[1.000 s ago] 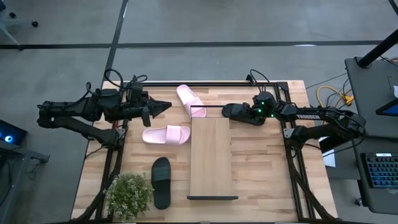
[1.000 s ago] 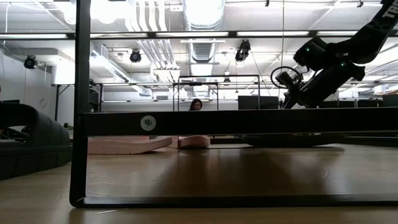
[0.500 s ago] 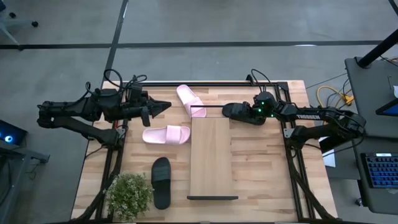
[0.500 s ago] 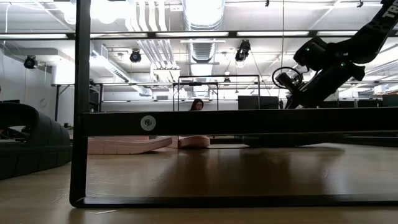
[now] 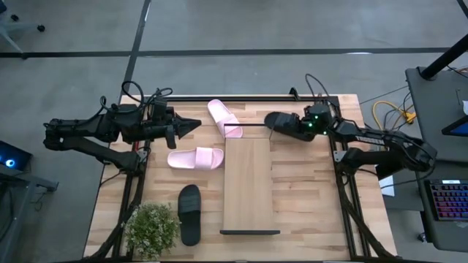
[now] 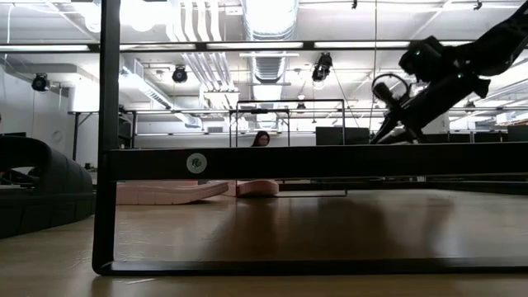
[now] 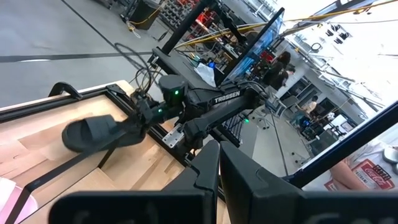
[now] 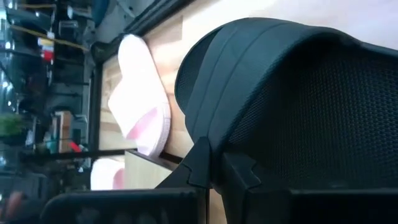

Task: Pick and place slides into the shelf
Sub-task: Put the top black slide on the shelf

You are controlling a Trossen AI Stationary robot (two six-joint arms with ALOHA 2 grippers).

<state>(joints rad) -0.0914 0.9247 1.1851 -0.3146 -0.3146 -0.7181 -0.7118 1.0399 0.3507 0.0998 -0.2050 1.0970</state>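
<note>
- My left gripper (image 5: 191,126) waits over the table's left edge, fingers drawn together on nothing, well apart from the work so the other arm has room.
- Three slides lie loose on the tabletop (image 5: 307,190): one black slide (image 5: 189,214) beside the potted plant (image 5: 153,227), its long axis along the shelf's length; one pink slide (image 5: 196,158) lying crosswise left of the shelf; another pink slide (image 5: 224,117) angled at the shelf's far corner.
- The shelf (image 5: 248,183) stands at table centre, its board bare; I judge no slide placed yet.
- My right gripper (image 5: 306,126) clamps the second black slide (image 5: 284,123), lifted clear of the wood beside the shelf's far right corner, long axis crosswise, free end toward the shelf.
</note>
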